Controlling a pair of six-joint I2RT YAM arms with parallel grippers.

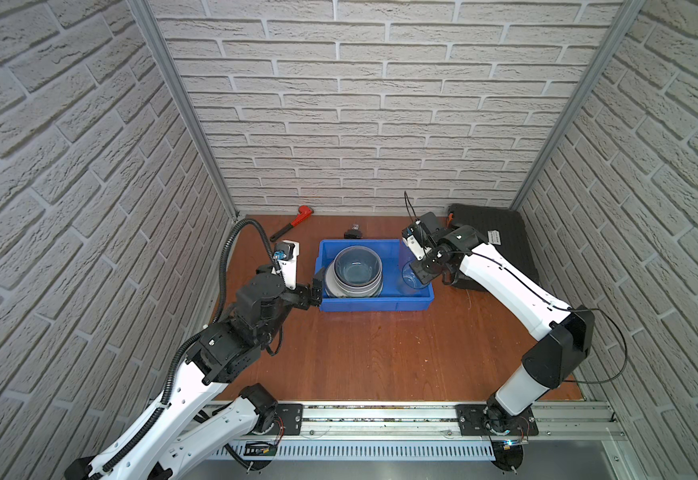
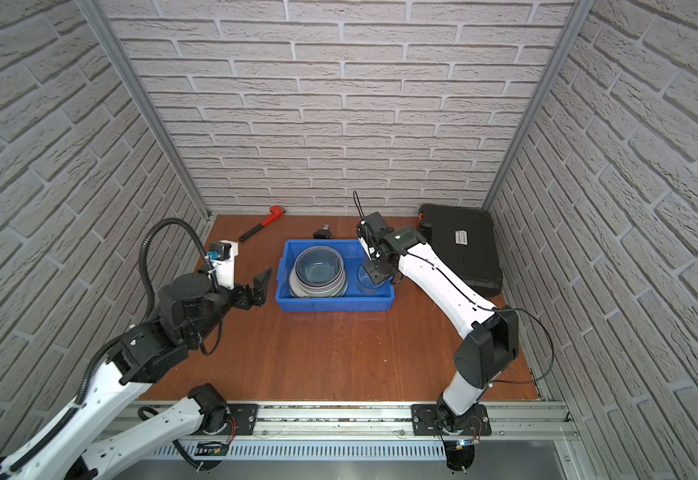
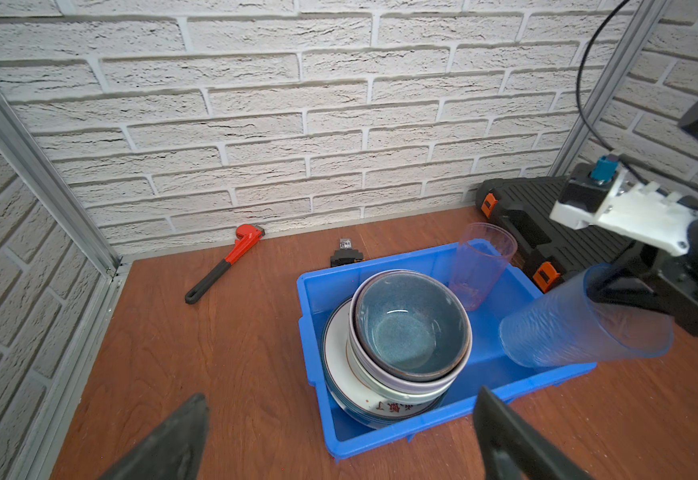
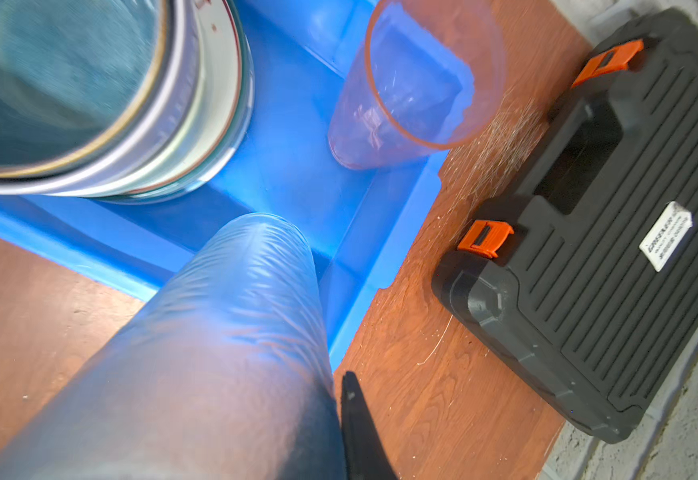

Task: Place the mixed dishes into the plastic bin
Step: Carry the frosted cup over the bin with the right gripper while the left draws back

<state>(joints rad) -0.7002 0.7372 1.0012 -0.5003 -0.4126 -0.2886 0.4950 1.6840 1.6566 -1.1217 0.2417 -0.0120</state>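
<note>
Left wrist shows a rippled, blue-tinted tumbler (image 3: 555,328).

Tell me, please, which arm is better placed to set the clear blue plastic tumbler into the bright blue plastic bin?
Right: the right gripper is shut on the clear blue plastic tumbler, tilted over the bright blue plastic bin. The left gripper is open, empty, outside it.
</note>
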